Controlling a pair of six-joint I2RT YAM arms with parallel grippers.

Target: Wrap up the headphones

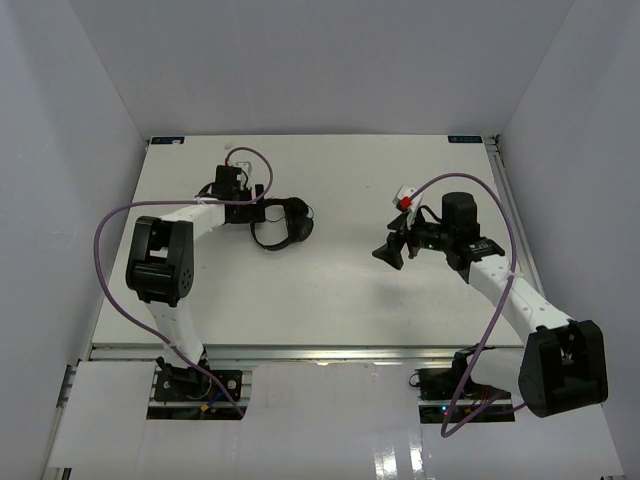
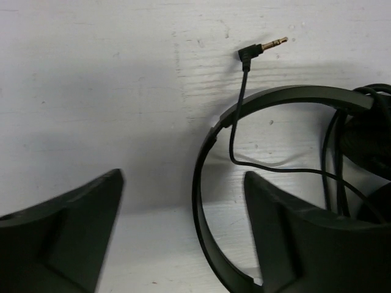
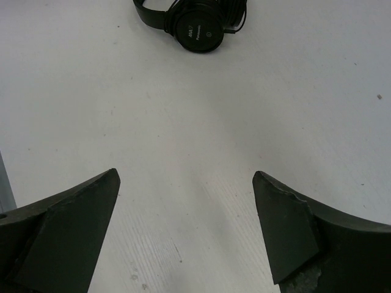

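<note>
The headphones [image 1: 282, 226] lie flat on the counter [image 1: 350, 295], left of its middle. Most of the cord [image 2: 235, 116] seems gathered by the ear cups, while its last stretch crosses the headband [image 2: 198, 177] and ends in the plug [image 2: 264, 47], lying loose on the bare surface just outside the arch. The left pincer [image 2: 183, 179] sits right at them with its jaws wide, holding nothing. One finger is outside the arch and the other inside it, so the band runs between them, a stance that would suit clamping the band to steady it. Whether the fingers touch the counter I cannot tell. The right pincer [image 3: 184, 177] is well apart, also wide and holding nothing. It faces the marked ear cup [image 3: 198, 29] across open counter, probably waiting clear to take the loose end.
</note>
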